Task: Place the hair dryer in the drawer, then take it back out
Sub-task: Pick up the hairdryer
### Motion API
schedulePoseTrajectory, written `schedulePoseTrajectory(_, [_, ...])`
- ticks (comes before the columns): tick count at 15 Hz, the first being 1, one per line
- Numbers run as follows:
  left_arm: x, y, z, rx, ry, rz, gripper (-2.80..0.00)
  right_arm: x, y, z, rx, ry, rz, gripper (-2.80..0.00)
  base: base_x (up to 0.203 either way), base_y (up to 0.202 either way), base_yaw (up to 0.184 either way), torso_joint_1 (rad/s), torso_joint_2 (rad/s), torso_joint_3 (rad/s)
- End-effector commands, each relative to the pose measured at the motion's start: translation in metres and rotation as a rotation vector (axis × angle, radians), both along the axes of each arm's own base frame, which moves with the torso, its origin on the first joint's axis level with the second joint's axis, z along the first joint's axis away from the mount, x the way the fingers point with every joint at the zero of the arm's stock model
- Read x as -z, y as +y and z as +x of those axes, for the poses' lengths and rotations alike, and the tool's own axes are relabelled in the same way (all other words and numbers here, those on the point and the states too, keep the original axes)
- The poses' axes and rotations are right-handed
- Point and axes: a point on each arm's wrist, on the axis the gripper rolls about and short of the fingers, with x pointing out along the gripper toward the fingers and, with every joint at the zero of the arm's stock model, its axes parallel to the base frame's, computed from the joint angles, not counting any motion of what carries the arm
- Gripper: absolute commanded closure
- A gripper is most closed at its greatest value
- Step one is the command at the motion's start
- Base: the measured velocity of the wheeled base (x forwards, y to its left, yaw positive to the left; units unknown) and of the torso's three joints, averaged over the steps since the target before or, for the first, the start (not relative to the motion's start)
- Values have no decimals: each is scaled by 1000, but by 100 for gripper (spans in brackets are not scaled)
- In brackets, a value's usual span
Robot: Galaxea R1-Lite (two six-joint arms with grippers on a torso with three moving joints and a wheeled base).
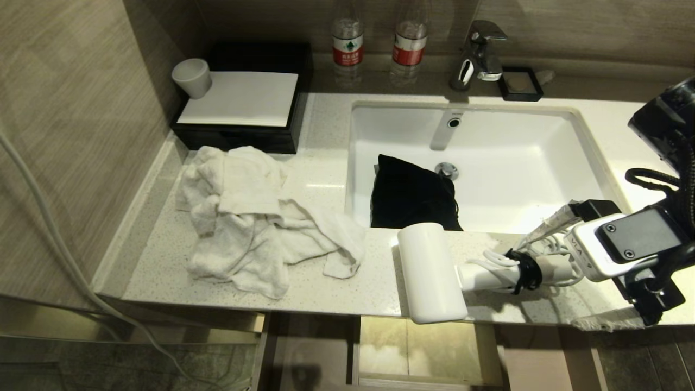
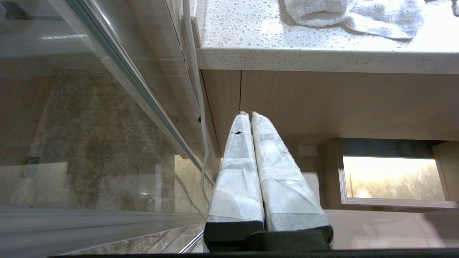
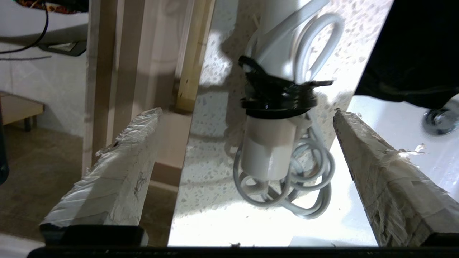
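hair dryer lying on the table at 6 o'clock of the sink, right gripper wide open around its handle end, gripping nothing, left gripper pinched closed, empty

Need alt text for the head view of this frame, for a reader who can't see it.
A small white plastic hair dryer with bundled cord lies on the speckled stone counter, its handle between the open fingers of the right gripper. Behind it is a white sink holding a black cloth bag, with a crumpled white towel left and an open light-wood drawer below.
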Motion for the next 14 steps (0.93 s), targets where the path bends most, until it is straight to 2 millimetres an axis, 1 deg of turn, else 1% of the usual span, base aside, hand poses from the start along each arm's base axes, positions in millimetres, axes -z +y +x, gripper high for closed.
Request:
schedulePoseTrajectory(1, [0, 0, 0, 0, 1, 0, 0, 3, 2, 5, 7, 19, -12, -280, 0, 0, 0, 0, 0, 0])
schedulePoseTrajectory(3, [0, 0, 0, 0, 1, 0, 0, 6, 3, 11, 27, 26, -28, -280, 0, 0, 0, 0, 0, 0])
schedulePoseTrajectory(4, [0, 0, 0, 0, 1, 0, 0, 9, 5, 16, 65, 42, -28, -280, 0, 0, 0, 0, 0, 0])
schedulePoseTrajectory(7, [0, 0, 0, 0, 0, 0, 0, 14, 7, 21, 126, 68, -38, -280, 0, 0, 0, 0, 0, 0])
schedulePoseTrajectory(10, [0, 0, 0, 0, 1, 0, 0, 18, 9, 28, 161, 92, -30, -280, 0, 0, 0, 0, 0, 0])
schedulePoseTrajectory(11, [0, 0, 0, 0, 1, 0, 0, 18, 9, 28, 161, 92, -30, -280, 0, 0, 0, 0, 0, 0])
schedulePoseTrajectory(12, [0, 0, 0, 0, 0, 0, 0, 19, 11, 34, 169, 74, -17, -280, 0, 0, 0, 0, 0, 0])
schedulePoseTrajectory(14, [0, 0, 0, 0, 0, 0, 0, 20, 12, 36, 173, 70, -13, -280, 0, 0, 0, 0, 0, 0])
